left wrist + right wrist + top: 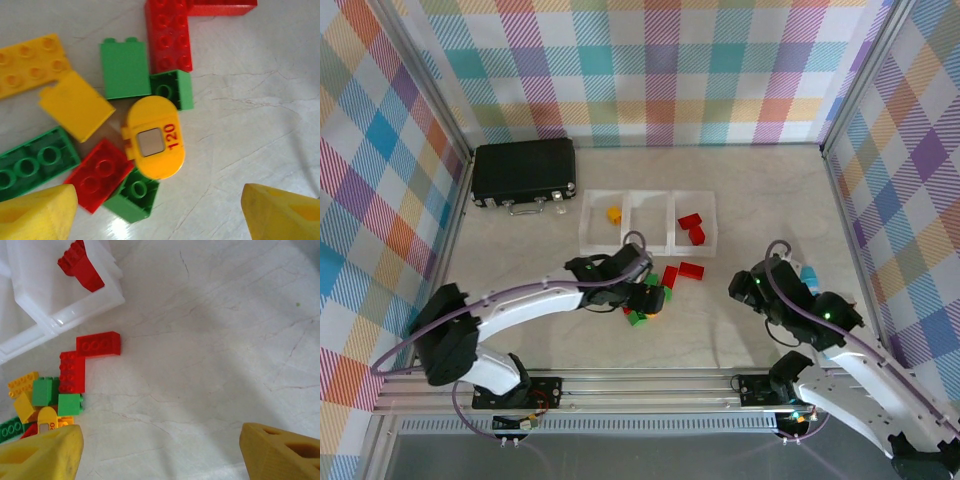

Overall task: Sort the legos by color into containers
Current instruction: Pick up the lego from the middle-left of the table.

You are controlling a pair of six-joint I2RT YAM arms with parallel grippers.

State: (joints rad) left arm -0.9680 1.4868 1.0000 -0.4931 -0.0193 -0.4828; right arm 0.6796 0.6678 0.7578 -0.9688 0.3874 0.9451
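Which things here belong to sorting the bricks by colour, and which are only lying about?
Belong to the job: loose bricks, three white trays, yellow brick and red bricks already inside trays.
Only lying about: black case.

Legos (169,37) are seen as hard moulded plastic, smooth and glossy, with light glints on the studs; a matt grey square patch is set into the rounded yellow piece (155,140). Containers (65,310) are noted as translucent white plastic, smooth, with a slight sheen on the walls. Table (250,125) is read as a pale marble-look surface, smooth, faintly veined, with a soft shine. Left gripper fingers (40,212) and right gripper fingers (280,452) are yellow plastic, matt, finely ridged. Black case (520,170) is matt, with shiny metal latches (535,203). Arm shells (530,310) are glossy white plastic. Frame rail (650,385) is brushed metal. Checked walls (670,70) look matt, printed; cloth or paper cannot be told
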